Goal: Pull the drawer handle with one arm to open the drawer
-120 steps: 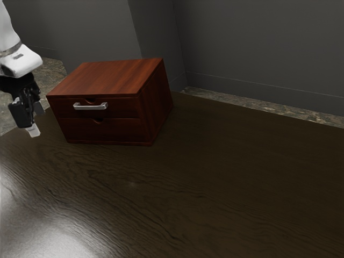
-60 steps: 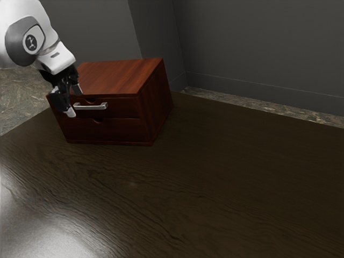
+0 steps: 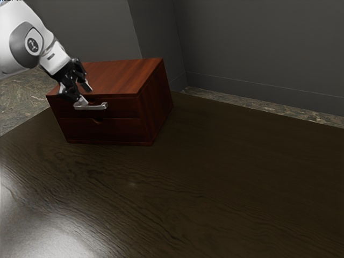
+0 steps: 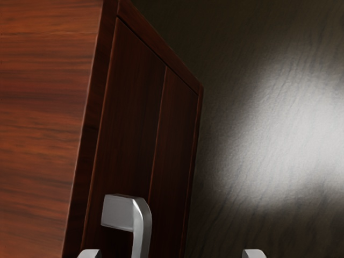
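1. Nearest the exterior camera lies a dark, glossy wood-grain worktop, with a pale sheen of light toward its near corner at the exterior view's left.
2. Farther back, at the exterior view's left, a small reddish-brown wooden cabinet stands on the worktop, one corner turned toward the camera.
3. Its front holds two stacked drawers. The lower drawer has a small notch at its top edge.
4. The upper drawer carries a silver bar handle, set horizontally toward the left of its front. Both drawer fronts look flush with the cabinet.
5. The black end effector is at the handle's left end, angled down from the upper left. It is released: its fingers stand spread apart.
6. From the wrist view, one bent end of the handle sticks out from the drawer front. Two pale fingertips are cut off at the frame's edge, one just beside the handle and the other well away over the worktop.
7. Whether any finger touches the handle is hard to make out.
8. The white arm is cut off at the exterior view's upper left.
9. Behind everything stands a plain grey wall.
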`<action>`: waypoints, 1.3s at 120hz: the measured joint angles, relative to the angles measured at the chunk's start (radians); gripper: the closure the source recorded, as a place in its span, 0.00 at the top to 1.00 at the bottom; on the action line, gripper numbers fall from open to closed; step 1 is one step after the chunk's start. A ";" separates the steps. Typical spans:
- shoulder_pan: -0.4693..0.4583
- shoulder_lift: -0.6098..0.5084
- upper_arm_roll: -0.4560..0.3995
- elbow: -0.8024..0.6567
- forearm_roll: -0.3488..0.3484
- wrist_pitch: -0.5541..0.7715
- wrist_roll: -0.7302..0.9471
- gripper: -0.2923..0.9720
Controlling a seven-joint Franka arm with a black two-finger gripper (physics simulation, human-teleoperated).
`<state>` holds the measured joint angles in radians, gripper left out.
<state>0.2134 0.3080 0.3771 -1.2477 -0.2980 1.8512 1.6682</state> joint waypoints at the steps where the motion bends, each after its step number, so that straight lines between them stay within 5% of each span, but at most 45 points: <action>1: 0.001 0.001 0.000 0.000 -0.002 0.002 0.004 0.47; 85: 0.063 0.108 -0.012 -0.002 -0.059 0.099 0.212 0.40; 105: 0.064 0.119 -0.012 -0.013 -0.066 0.105 0.238 0.32; 131: 0.056 -0.005 -0.024 -0.198 -0.060 0.134 0.264 0.18; 156: 0.051 -0.186 -0.037 -0.394 -0.013 0.183 0.282 0.15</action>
<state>0.2648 0.1217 0.3406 -1.6417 -0.3109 2.0342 1.9506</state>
